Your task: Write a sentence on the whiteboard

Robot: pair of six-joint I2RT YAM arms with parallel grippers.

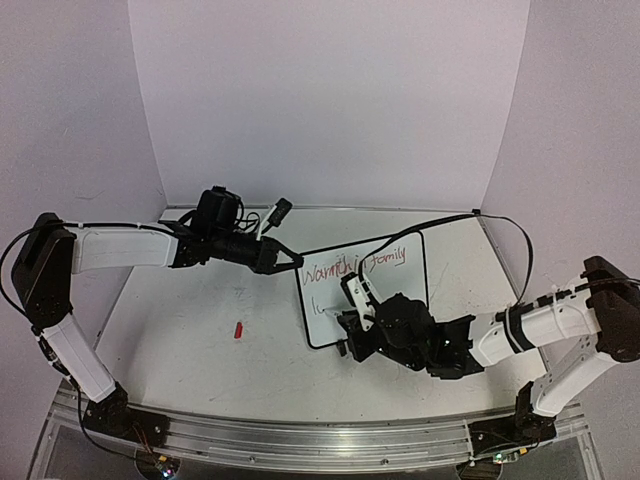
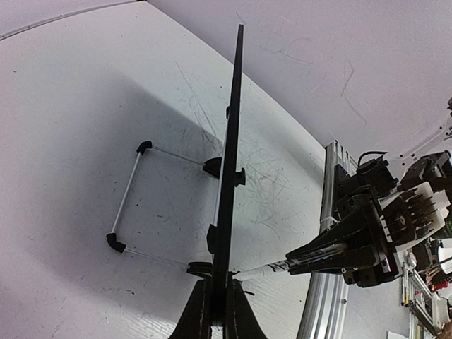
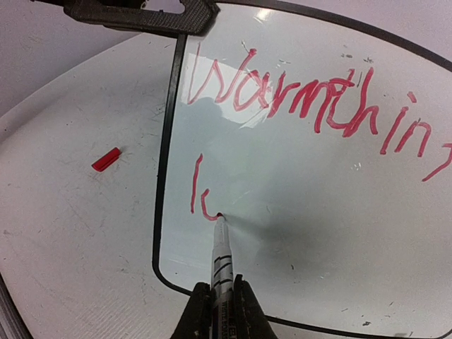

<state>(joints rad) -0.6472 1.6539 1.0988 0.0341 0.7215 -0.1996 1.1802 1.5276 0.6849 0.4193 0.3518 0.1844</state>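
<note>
Marker (image 3: 222, 247) is clamped in right gripper (image 3: 222, 291), tip on whiteboard (image 3: 332, 240); blank space is found rightward. Its edge is pinched by left gripper (image 2: 219, 300).

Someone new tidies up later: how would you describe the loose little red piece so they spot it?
On the large scuffed white tabletop, find the small black-framed whiteboard with red handwriting. To its left, lying alone, is a small red oblong piece, the only red thing not written on the board.

Propped black-framed whiteboard (image 1: 400, 285) bears red sentence (image 3: 318, 106), second line barely begun.
</note>
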